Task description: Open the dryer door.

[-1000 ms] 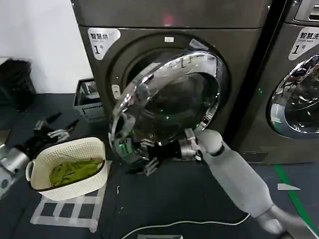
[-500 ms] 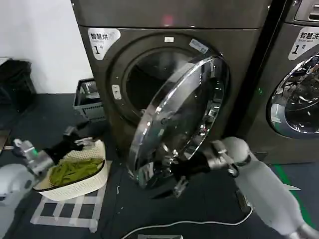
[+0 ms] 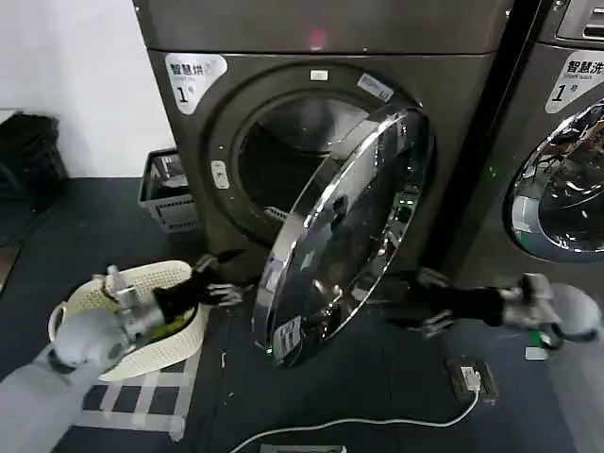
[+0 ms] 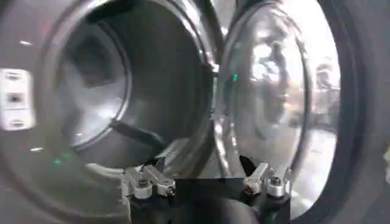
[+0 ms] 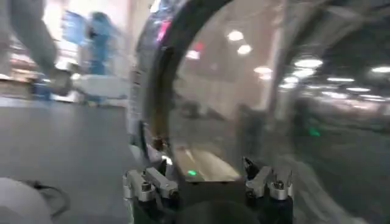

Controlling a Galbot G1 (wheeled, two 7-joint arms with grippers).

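Observation:
The dryer door (image 3: 344,226), a round porthole with a wide chrome rim and dark glass, stands swung about halfway out from the dryer's drum opening (image 3: 283,156). My left gripper (image 3: 226,276) is open, low beside the door's free edge and just past the basket, with nothing between its fingers. In the left wrist view the left gripper (image 4: 204,175) faces the gap between the drum (image 4: 91,91) and the door (image 4: 268,103). My right gripper (image 3: 415,302) is open on the door's hinge side, apart from it. The right wrist view has the right gripper (image 5: 204,173) facing the door's glass (image 5: 244,103).
A white basket (image 3: 175,274) with green cloth sits on the floor under my left arm. A grey crate (image 3: 162,193) stands by the wall. The neighbouring machine (image 3: 557,189) is at the right. A white cable (image 3: 377,421) and a socket block (image 3: 469,377) lie on the floor.
The door swung farther out. My right gripper left the door's lower edge and drew back to the right. My left arm swept in from the far left, over the basket, to the door's edge.

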